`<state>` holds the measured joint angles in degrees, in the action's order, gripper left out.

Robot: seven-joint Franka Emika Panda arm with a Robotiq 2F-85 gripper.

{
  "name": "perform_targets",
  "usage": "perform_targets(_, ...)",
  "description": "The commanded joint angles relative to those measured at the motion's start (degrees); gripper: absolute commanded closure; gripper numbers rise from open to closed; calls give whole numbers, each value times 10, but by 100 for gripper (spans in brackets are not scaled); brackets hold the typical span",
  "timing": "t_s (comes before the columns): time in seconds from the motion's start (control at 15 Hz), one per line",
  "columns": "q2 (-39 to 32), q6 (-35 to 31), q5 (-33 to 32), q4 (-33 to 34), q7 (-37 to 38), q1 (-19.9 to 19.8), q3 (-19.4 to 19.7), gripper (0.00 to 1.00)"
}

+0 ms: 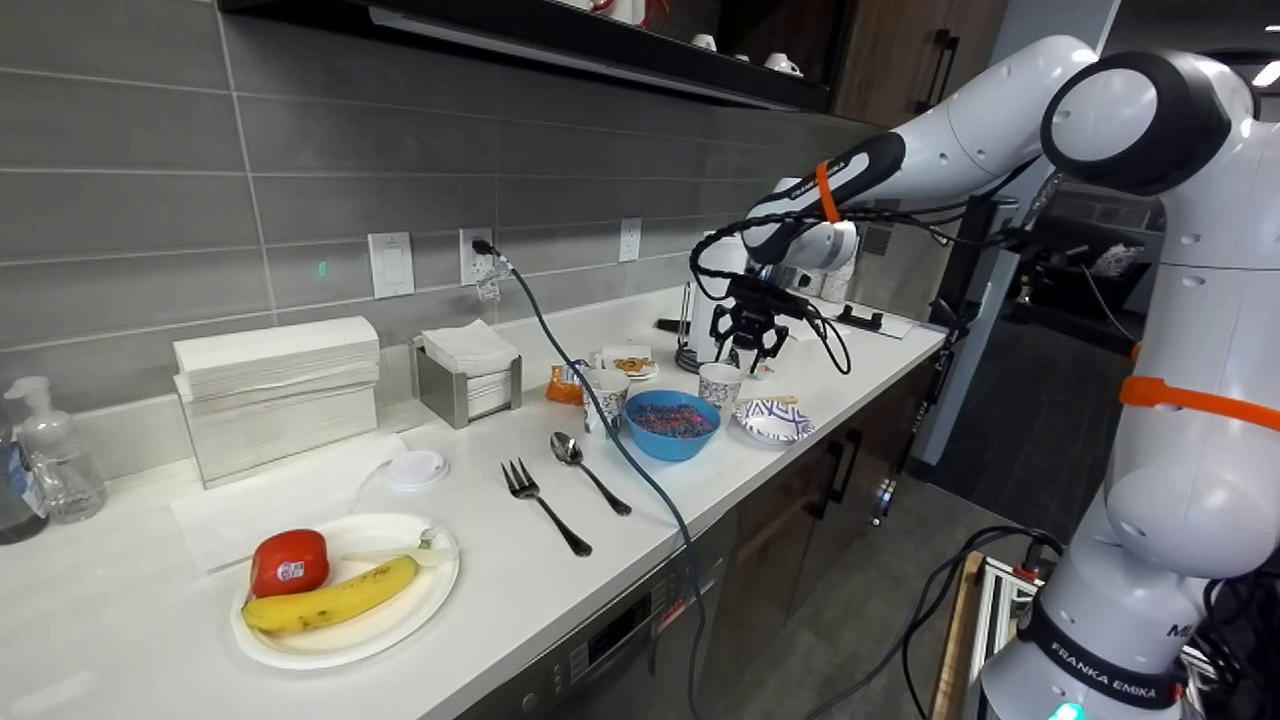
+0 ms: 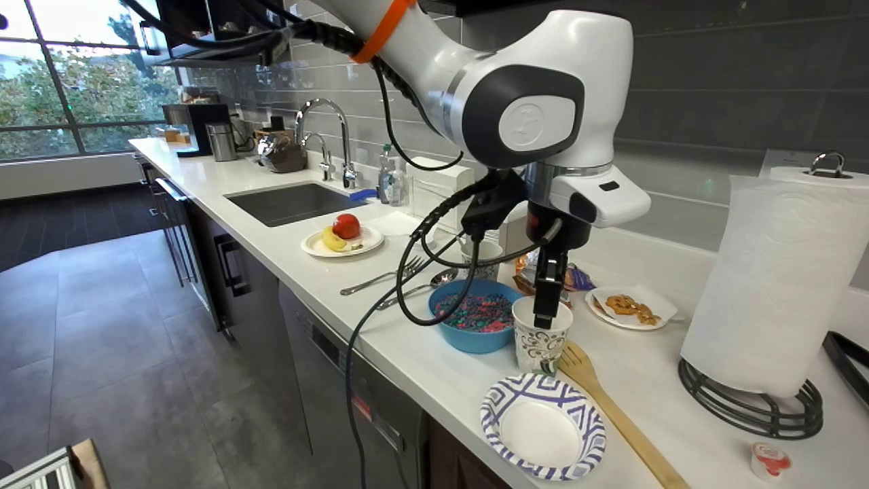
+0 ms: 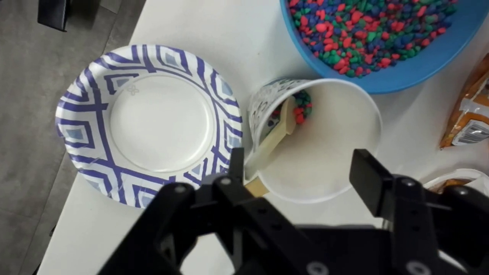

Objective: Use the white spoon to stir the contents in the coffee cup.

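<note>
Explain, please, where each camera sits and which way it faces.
An exterior view: near the banana, looking along the tiled backsplash; most of the arm shows.
An exterior view: near the paper-towel roll, looking toward the sink; forearm and gripper show.
Wrist view: above the paper cup, facing down; only the gripper shows.
Both exterior views share the blue bowl.

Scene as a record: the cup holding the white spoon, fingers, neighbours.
target: patterned paper cup, upright on the white counter
contents: small red and green pieces inside
tool: white spoon, tilted in the cup, one end past the rim
grasp: fingers apart near the cup, spoon not clamped; contact unclear
nearby: blue bowl holding similar pieces; shallow patterned paper bowl
</note>
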<state>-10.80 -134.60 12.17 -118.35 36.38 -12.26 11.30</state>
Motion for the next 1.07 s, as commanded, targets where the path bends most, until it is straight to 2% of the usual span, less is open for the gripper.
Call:
perform_targets(0.0,-7,7,43,11,-37,-2,1,39)
perform_targets(0.07,-7,7,49,11,-43,-2,0,36)
perform_targets(0.2,-7,7,59,12,-53,-2,1,41)
perform_targets(0.4,-7,6,69,11,-66,-1,1,54)
perform_targets(0.47,-7,5,71,11,-68,-1,1,68)
perform_targets(0.53,-7,4,73,11,-70,-1,1,78)
perform_targets(0.6,-8,3,73,11,-71,-1,2,78)
perform_targets(0.73,-9,0,69,11,-68,1,3,95)
perform_targets(0.8,-9,1,68,11,-67,1,3,100)
perform_targets(1.0,-10,-4,49,9,-50,6,6,100)
